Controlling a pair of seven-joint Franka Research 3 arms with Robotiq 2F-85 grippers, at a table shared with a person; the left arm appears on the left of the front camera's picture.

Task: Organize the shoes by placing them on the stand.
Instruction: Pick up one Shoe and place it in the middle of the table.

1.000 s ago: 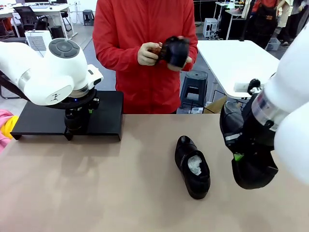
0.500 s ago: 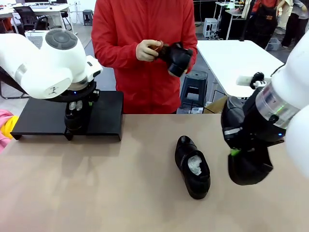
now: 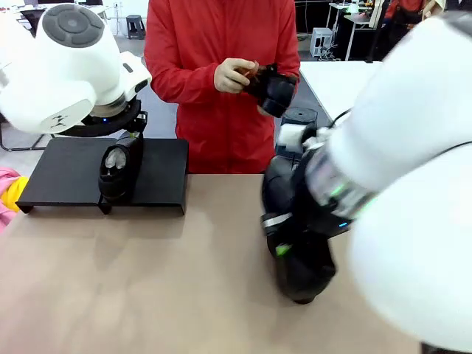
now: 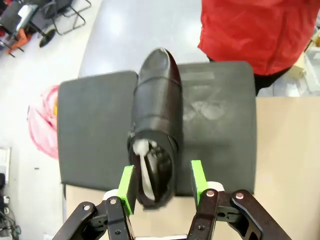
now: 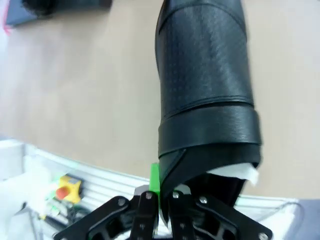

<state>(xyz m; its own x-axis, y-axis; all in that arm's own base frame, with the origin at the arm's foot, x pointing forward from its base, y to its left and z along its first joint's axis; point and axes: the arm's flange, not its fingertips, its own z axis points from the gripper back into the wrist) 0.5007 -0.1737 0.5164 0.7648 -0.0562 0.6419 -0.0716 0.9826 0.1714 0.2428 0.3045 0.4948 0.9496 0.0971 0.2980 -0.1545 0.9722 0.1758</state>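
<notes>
Moved: right arm (image 3: 398, 184) swung from frame right to centre with carried shoe (image 5: 205, 75).
Stand (image 3: 162, 177): upper left, placed shoe (image 4: 157, 100) resting on it.
Right gripper (image 5: 160, 187): pinched shut on carried shoe's heel collar.
Left gripper (image 4: 162, 181): jaws open clear above placed shoe.
Risk: thin collar pinch slipping mid-swing, dropping shoe short of stand.

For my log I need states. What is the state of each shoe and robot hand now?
First shoe: lying on stand.
Left hand: open, raised above it.
Second shoe: lifted over table.
Right hand: shut on its rim.
Third shoe: in person's hands.
</notes>
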